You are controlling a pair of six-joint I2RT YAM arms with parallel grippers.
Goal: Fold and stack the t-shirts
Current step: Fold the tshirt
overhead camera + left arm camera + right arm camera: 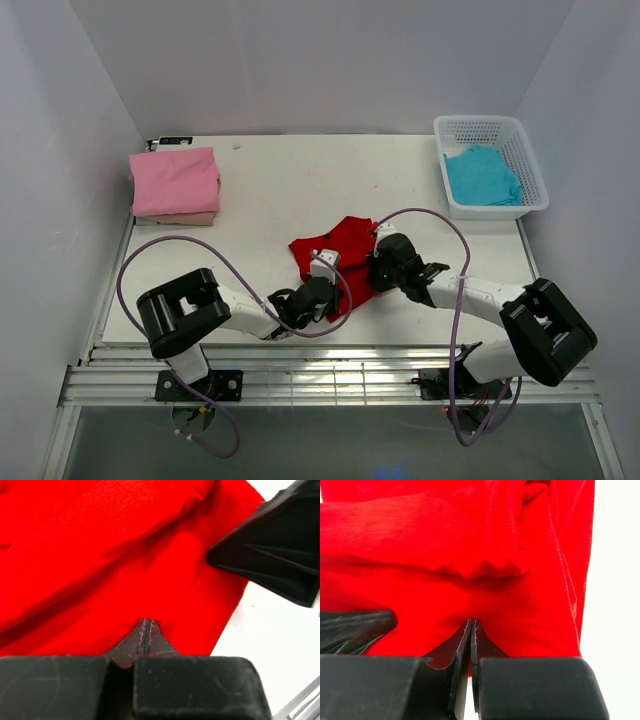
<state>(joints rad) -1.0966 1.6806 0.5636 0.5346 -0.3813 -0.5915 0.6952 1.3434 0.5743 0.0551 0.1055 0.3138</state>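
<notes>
1. While both arms reach inward over the white worktop (300,180) in the top external view, the bright red cloth t-shirt (345,248) lies rumpled between them, near the middle of the front half. The left hand (328,290) sits on its near left part and the right hand (374,272) on its right side, the two hands near each other.
2. Along the back of the same view, a folded pink cloth t-shirt (175,180) rests at the far left corner on top of a folded beige cloth t-shirt (185,218), of which only the front edge shows. A turquoise cloth t-shirt (482,175) lies inside the white plastic lattice basket (495,210) at the far right corner. All three are well apart from the red one.
3. Through the left wrist view, the left hand is closed, its dark fingertips (140,636) pressed together with only a thin seam between them. They rest against the red cloth, which fills most of the picture in soft folds. Whether a layer of it is pinched between them I cannot tell. The other hand shows as a black shape at the upper right, over the cloth's edge and the bare worktop.
4. Through the right wrist view, the right hand is likewise closed, tips (480,640) meeting on the red fabric just below a bunched fold. I cannot tell whether cloth is caught between them. Part of the left hand shows at the lower left, and bare worktop runs down the right side.
</notes>
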